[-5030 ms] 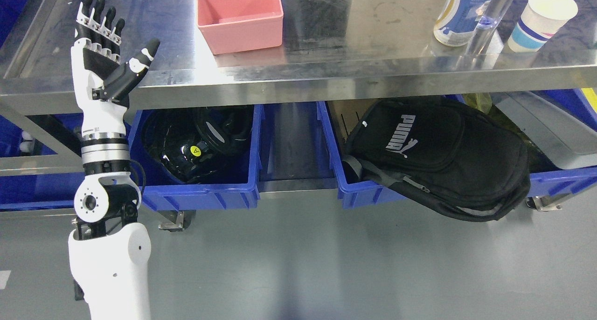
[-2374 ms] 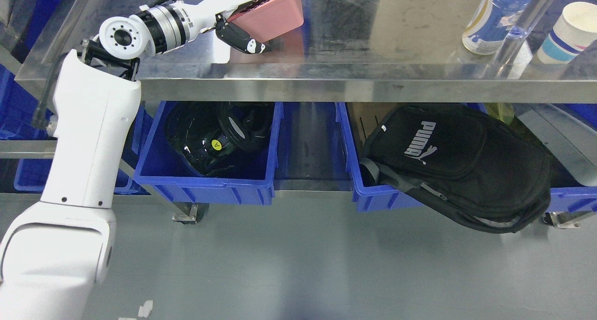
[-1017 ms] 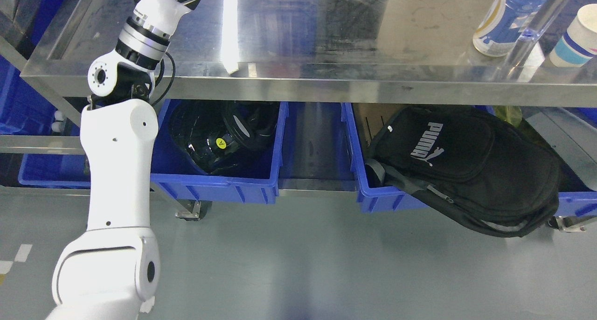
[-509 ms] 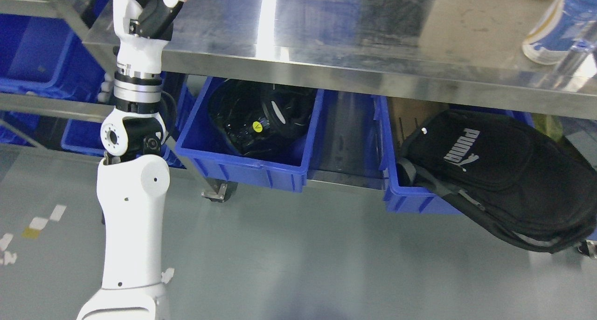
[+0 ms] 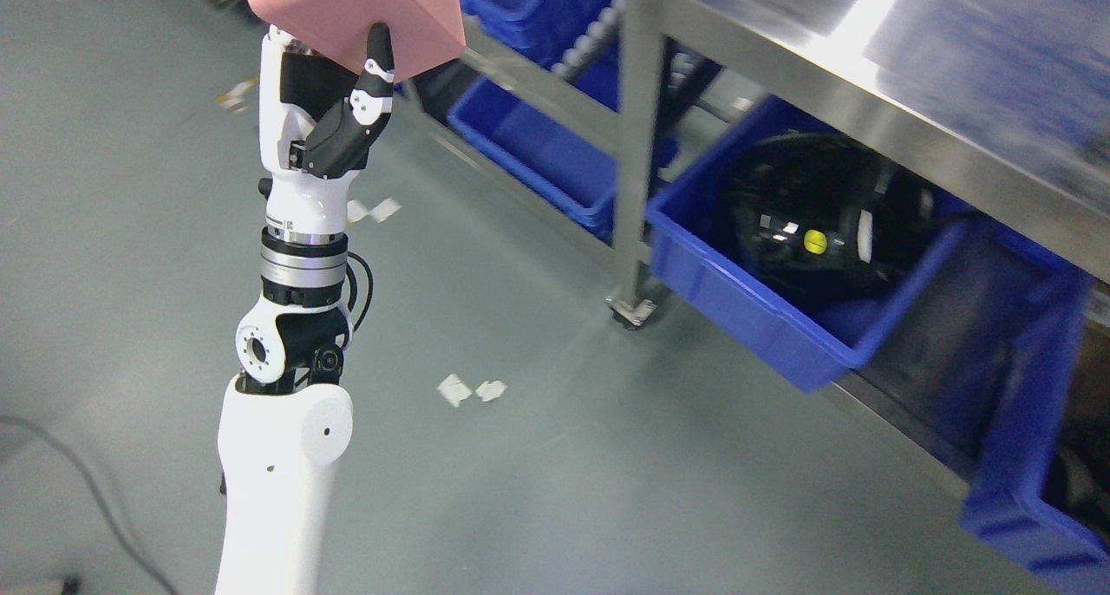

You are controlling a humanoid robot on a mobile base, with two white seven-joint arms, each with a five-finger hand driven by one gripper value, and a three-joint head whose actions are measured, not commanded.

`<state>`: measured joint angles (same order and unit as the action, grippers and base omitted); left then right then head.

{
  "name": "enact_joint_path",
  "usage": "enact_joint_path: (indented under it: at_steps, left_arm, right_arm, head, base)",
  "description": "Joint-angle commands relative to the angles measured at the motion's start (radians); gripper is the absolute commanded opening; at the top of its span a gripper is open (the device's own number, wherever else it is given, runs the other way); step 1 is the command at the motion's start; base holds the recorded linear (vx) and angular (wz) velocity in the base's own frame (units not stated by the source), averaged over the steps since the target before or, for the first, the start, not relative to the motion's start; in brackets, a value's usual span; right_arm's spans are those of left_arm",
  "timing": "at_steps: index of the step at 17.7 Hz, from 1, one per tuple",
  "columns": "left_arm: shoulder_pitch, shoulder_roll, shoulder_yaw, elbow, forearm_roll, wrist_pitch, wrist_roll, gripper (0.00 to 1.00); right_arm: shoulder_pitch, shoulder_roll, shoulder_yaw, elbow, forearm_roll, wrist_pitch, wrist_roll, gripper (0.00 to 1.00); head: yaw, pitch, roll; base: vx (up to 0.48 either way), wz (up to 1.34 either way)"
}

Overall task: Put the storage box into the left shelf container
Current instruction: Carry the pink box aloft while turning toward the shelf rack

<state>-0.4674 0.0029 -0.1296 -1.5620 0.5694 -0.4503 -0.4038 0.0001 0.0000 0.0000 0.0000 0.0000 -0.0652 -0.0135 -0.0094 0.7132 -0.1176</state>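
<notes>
The pink storage box (image 5: 360,9) is held up at the top left of the head view, cut off by the top edge, its underside facing me. My left hand (image 5: 334,101) grips it from below, the black thumb pressed up against its side, the arm rising from the bottom left. Blue shelf containers (image 5: 542,148) sit on a low rack beyond the box, left of the steel table's leg (image 5: 631,144). My right arm is out of view.
A steel table (image 5: 867,66) crosses the upper right. Under it stands a blue bin (image 5: 780,317) holding a black helmet (image 5: 815,218); another blue bin (image 5: 1032,456) sits at the right edge. Paper scraps (image 5: 471,390) lie on the grey floor. A cable (image 5: 78,474) runs at the lower left.
The camera has swung left, so the table slid to the right. My left hand has lifted the pink box off the tabletop and now holds it over the floor, left of the table.
</notes>
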Motion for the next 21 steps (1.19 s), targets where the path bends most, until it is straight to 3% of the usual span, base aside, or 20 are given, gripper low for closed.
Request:
enact_joint_path:
  at_steps: [1,11,21]
  left_arm:
    - [0.064,0.015,-0.053,-0.115,0.003,0.015,0.071,0.01]
    - [0.127,0.015,-0.051,-0.113,0.009,0.01,0.082,0.01]
    - [0.196,0.015,-0.039,-0.112,0.009,0.001,0.071,0.02]
  right_arm:
    - [-0.008,-0.017,-0.003,-0.018,-0.002,0.001,0.001,1.0]
    - [-0.008,-0.017,-0.003,-0.018,-0.002,0.001,0.001,1.0]
    - [-0.008,-0.017,-0.003,-0.018,-0.002,0.001,0.001,1.0]
  head:
    - [0.0,0.0,0.0]
    - [0.0,0.0,0.0]
    - [0.0,0.0,0.0]
  base:
    - [0.111,1.48]
    - [0.321,1.21]
    - [0.591,0.24]
